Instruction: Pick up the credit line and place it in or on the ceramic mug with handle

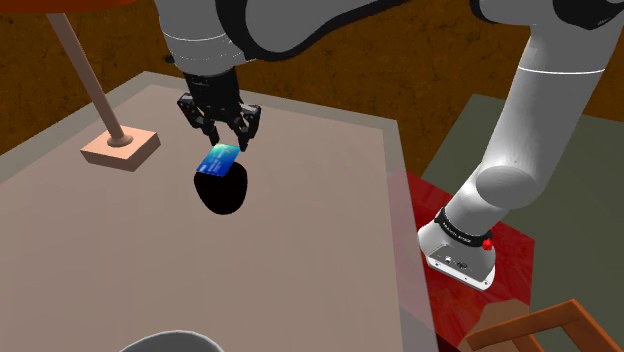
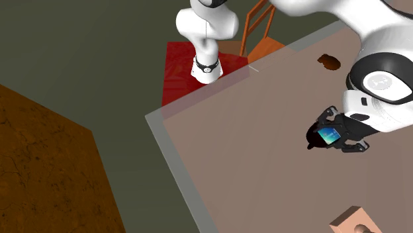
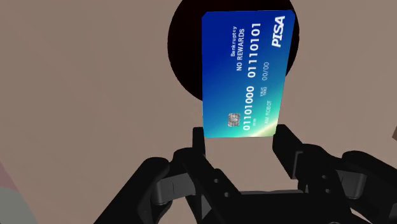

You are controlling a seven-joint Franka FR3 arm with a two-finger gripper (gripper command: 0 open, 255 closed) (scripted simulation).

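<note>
The black gripper (image 1: pixel 228 138) is clenched on the blue credit card (image 1: pixel 218 160). Its two fingers pinch the end of the card nearest the hand, while the rest juts out over the black mug (image 1: pixel 222 190). The mug stands on the pale table (image 1: pixel 330 200), toward the shoulder view's left, with a wooden post base (image 1: pixel 120 148) farther left. In the wrist view the card (image 3: pixel 245 70) lies off-centre across the mug's dark mouth (image 3: pixel 184 57), with one long edge reaching past the rim. That offset is the risk, I judge: released here, the card may strike the rim, tip sideways and slide onto the table. A shallow pinch could also let it swivel early.
</note>
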